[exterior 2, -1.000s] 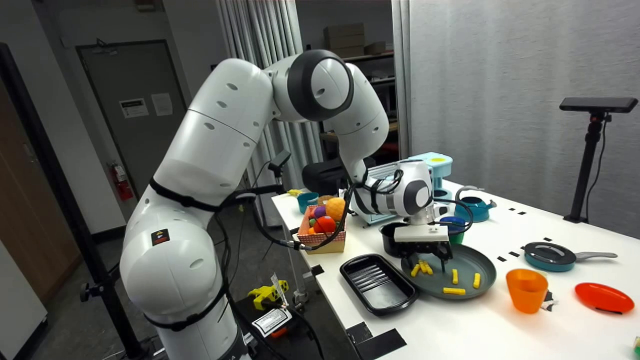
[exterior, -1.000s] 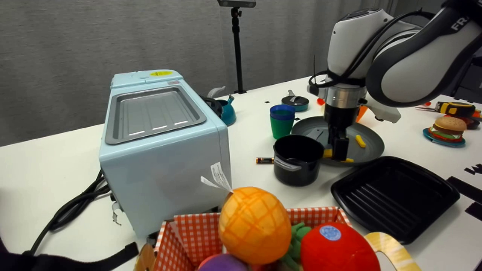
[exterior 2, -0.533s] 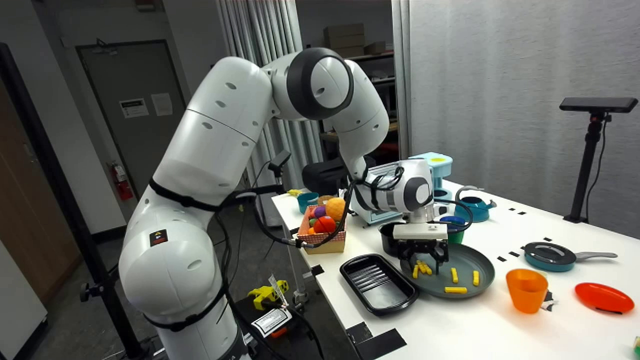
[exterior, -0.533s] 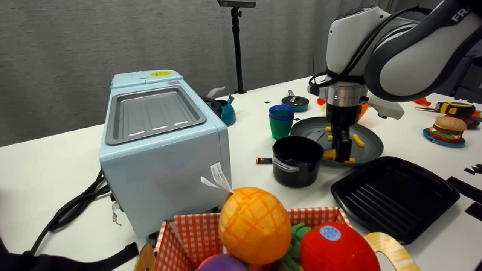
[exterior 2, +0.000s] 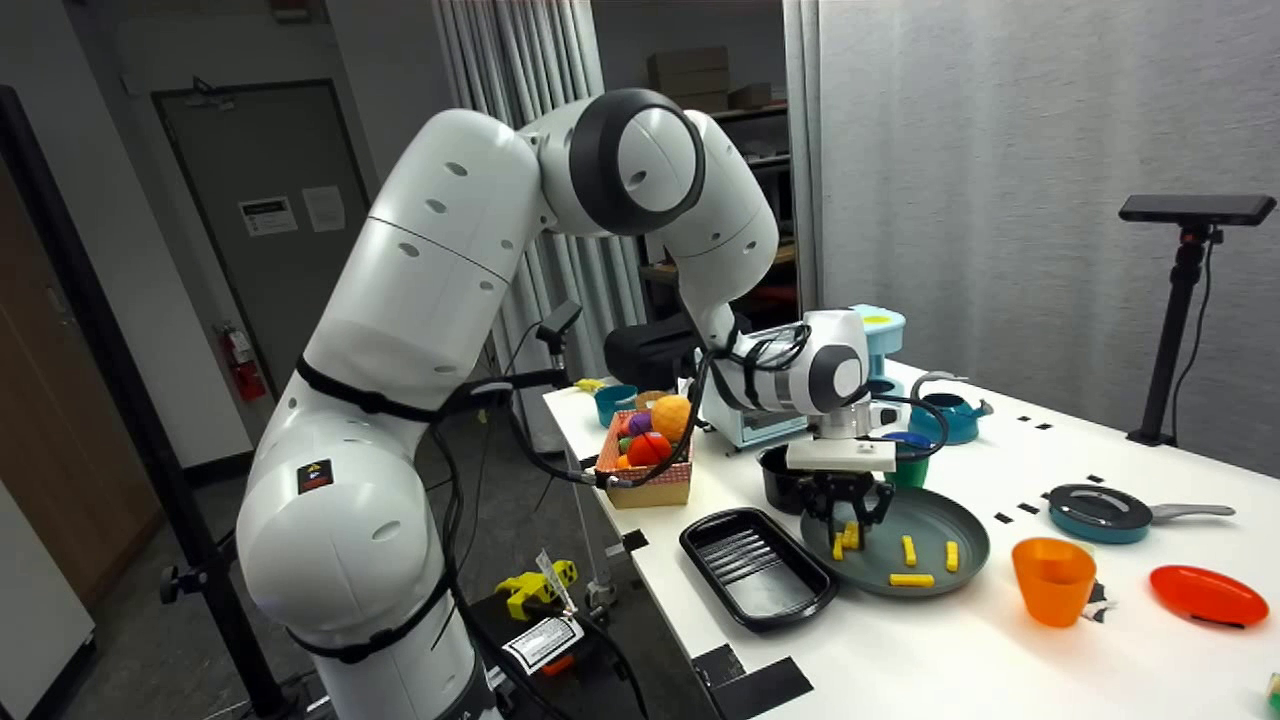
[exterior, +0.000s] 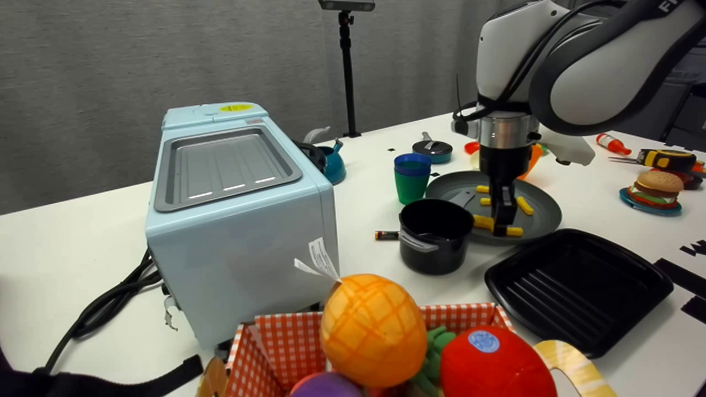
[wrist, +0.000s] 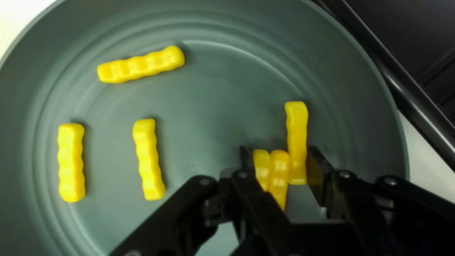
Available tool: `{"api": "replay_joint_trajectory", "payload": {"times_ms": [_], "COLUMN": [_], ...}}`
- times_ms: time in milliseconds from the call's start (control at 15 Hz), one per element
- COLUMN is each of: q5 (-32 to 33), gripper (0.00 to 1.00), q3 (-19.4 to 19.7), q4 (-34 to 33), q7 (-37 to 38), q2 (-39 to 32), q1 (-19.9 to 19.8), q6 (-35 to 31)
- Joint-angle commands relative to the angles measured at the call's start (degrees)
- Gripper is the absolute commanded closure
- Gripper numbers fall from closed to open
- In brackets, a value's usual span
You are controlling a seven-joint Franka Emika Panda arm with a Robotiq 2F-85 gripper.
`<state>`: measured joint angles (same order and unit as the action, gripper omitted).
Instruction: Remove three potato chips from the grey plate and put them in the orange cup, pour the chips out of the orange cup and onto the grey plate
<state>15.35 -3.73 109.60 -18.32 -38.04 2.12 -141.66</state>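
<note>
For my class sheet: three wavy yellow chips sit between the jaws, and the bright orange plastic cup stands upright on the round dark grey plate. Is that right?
Not quite: an exterior view shows the bright orange plastic cup upright on the white table, beside the round dark grey plate. Three wavy yellow chips do sit between the jaws.

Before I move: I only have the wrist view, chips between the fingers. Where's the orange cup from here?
Observer: In an exterior view, the orange cup stands to the right of the grey plate, apart from it.
Operator: Upright or tipped?
Observer: Upright, with its mouth facing up.
Operator: What am I missing close to the plate?
Observer: The black pot stands right beside it, on the side away from the cup; whether they touch, I can't tell.
</note>
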Motion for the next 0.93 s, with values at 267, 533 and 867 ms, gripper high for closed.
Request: {"api": "replay_joint_trajectory", "payload": {"times_ms": [267,533,867], "q5": [-2.4,-3.9,-5.2], "gripper": [0.85,0.85,0.85], "q3": [-0.4,0.5,2.5], "q4": [-1.2,-2.2,-4.8], "q7": [-1.6,-0.9,1.1], "q2": [0.8,2.9,4.9], "q1": [-1.9,-3.7,-5.2], "q6": [3.6,5.2,8.0]}}
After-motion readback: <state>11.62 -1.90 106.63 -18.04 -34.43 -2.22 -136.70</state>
